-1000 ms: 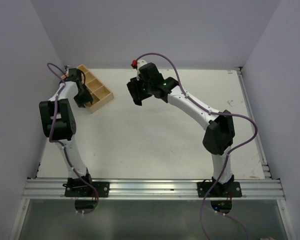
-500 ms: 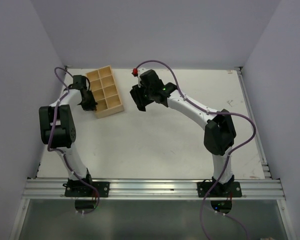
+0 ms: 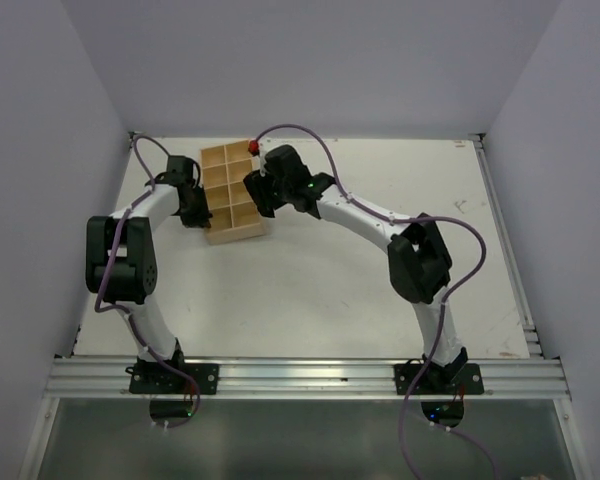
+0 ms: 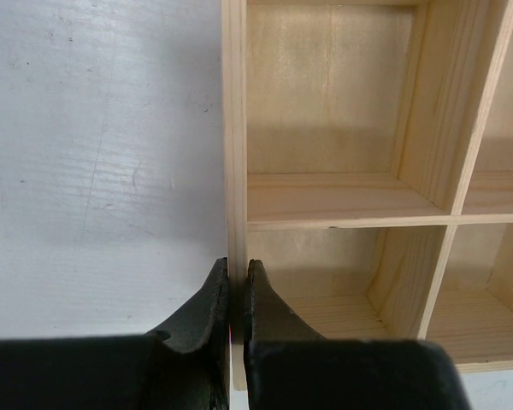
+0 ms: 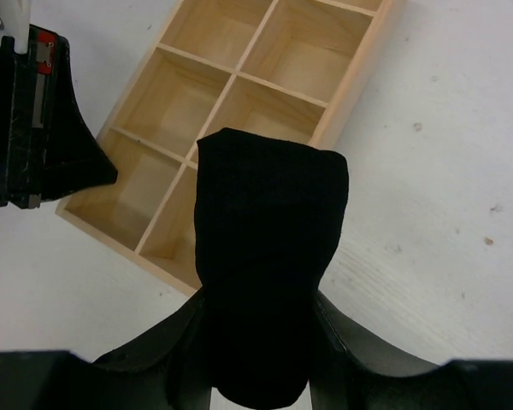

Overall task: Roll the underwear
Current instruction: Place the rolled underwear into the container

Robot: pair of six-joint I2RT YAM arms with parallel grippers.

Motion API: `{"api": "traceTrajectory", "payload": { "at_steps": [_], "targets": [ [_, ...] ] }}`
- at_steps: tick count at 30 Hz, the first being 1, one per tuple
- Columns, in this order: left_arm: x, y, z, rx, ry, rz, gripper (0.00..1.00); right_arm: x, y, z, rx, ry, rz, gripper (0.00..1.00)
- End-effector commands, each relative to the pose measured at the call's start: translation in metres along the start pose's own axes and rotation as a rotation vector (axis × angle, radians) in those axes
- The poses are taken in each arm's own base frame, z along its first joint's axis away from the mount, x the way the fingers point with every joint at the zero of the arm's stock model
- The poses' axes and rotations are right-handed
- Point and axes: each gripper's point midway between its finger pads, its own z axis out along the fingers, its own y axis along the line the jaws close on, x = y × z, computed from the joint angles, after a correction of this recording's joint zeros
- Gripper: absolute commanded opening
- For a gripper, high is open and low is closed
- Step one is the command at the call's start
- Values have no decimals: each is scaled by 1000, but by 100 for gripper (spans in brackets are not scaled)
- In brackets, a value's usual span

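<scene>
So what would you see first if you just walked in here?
Probably the bundled black fabric underwear, clamped in the right gripper and held over a pale wooden tray of square compartments toward the far left of the white table. Next, the left gripper pinching that tray's side wall.
</scene>
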Motion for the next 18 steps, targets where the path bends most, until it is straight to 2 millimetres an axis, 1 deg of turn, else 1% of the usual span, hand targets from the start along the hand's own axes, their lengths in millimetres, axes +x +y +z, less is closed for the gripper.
{"api": "traceTrajectory", "payload": {
  "at_steps": [1, 2, 3, 4, 9, 10, 14, 18],
  "targets": [
    [17, -7, -3, 38, 48, 2, 0, -22, 18, 21, -33, -86, -51, 1],
    [17, -7, -2, 40, 48, 3, 0, -21, 23, 25, -44, -85, -65, 1],
    [18, -7, -2, 39, 50, 3, 0, -14, 23, 34, -39, -73, -70, 1],
    [19, -8, -2, 39, 53, 4, 0, -18, 26, 36, -39, -86, -77, 1],
    [25, -14, -1, 50, 55, 4, 0, -12, 42, 51, -45, -78, -108, 1],
    [28, -15, -1, 58, 57, 4, 0, -5, 42, 56, -41, -64, -110, 1],
    [32, -17, 0, 66, 61, 6, 0, 12, 56, 65, -42, -47, -136, 1],
    [32, -19, -2, 73, 60, 5, 0, 23, 50, 73, -5, -30, -141, 1]
  ]
}}
